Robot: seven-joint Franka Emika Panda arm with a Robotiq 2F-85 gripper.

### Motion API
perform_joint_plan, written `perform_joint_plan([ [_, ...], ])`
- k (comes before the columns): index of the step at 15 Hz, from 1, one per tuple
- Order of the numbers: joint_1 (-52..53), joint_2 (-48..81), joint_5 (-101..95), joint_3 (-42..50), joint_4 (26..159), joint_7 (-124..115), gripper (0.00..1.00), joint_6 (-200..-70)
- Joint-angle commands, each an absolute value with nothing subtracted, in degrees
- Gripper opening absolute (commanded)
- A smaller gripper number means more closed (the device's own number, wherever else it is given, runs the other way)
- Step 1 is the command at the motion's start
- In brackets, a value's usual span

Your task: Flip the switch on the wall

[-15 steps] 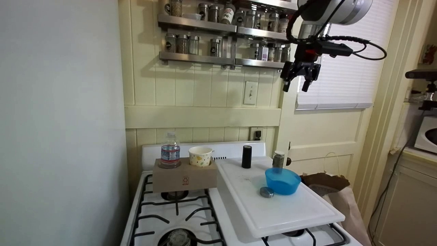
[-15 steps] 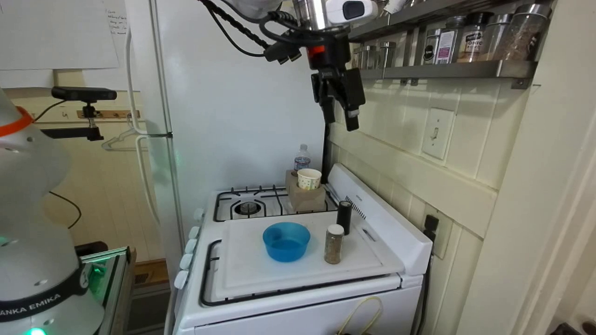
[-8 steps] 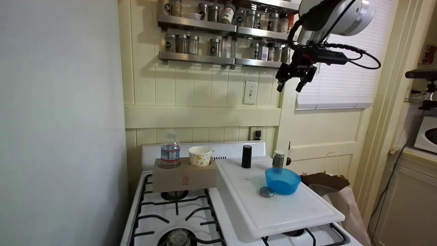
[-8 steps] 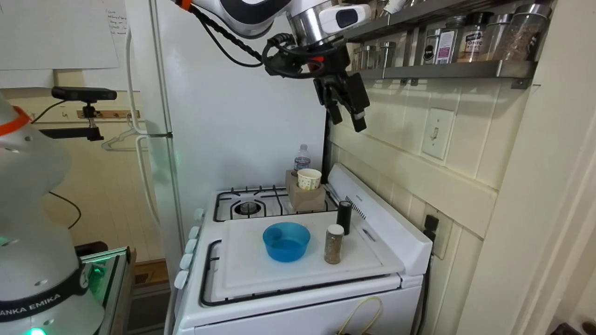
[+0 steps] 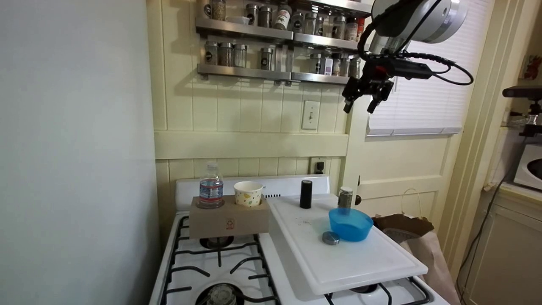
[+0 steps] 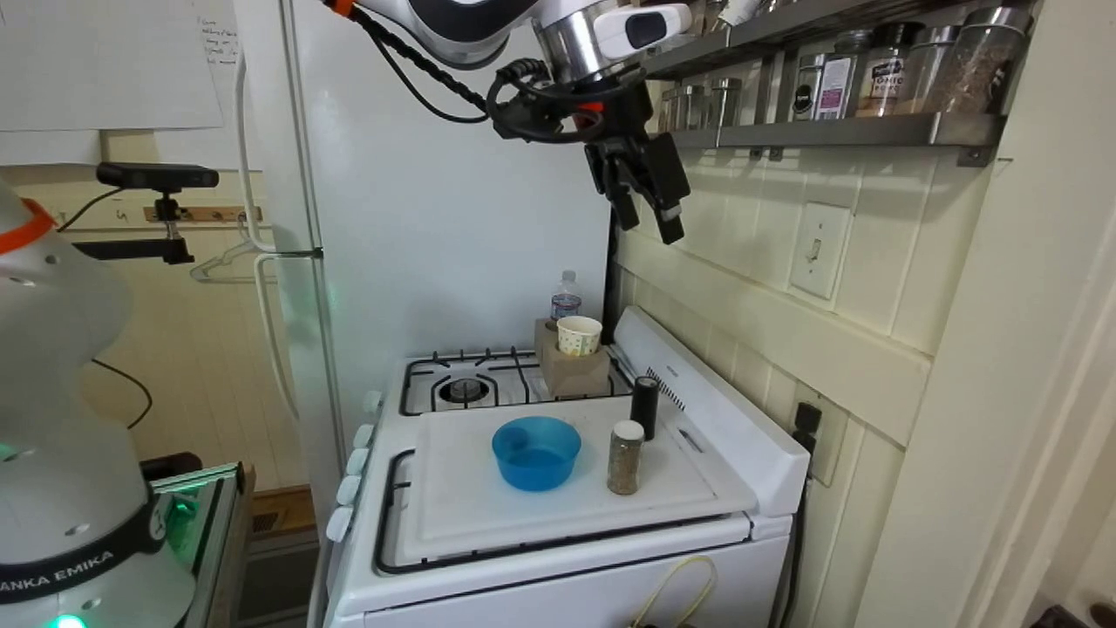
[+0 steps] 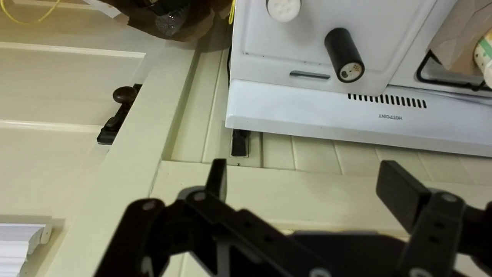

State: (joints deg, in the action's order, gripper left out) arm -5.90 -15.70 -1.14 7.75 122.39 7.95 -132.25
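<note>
The switch (image 5: 311,115) is an upright off-white plate with a small centre toggle on the cream beadboard wall (image 5: 250,110), below the spice shelves. It also shows in an exterior view (image 6: 819,250). The toggle's position is too small to tell. My gripper (image 5: 359,109) is open and empty in the air, tilted, with its fingers pointing down. It hangs apart from the wall in an exterior view (image 6: 650,230), at about the switch's height. In the wrist view the open fingers (image 7: 307,184) are in front of the wall's rail (image 7: 292,196); the switch is not visible there.
Metal shelves (image 5: 245,73) with spice jars stick out above the switch. The stove below bears a white board (image 5: 305,250), a blue bowl (image 5: 350,224), a black cylinder (image 5: 305,194), a spice jar (image 6: 625,457) and a cardboard holder (image 5: 229,222) with bottle and cup. A plugged outlet (image 7: 240,144) sits lower.
Over the last second the gripper has tilted, its fingertips swinging slightly toward the wall, and its height has hardly changed. In the last half second it has hardly moved. The switch looks unchanged.
</note>
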Motion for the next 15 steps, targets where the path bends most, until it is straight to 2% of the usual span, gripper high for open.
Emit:
perform_joint_plan([
  [1, -5.82, -15.49, -1.05, 7.77, 122.1, 7.91, 1.0, -131.99],
  [7, -5.88, -12.56, -1.75, 6.36, 120.63, 3.48, 1.0, -135.42],
  [15, -5.94, -5.69, -0.48, 6.4, 116.95, 1.02, 1.0, -146.36],
])
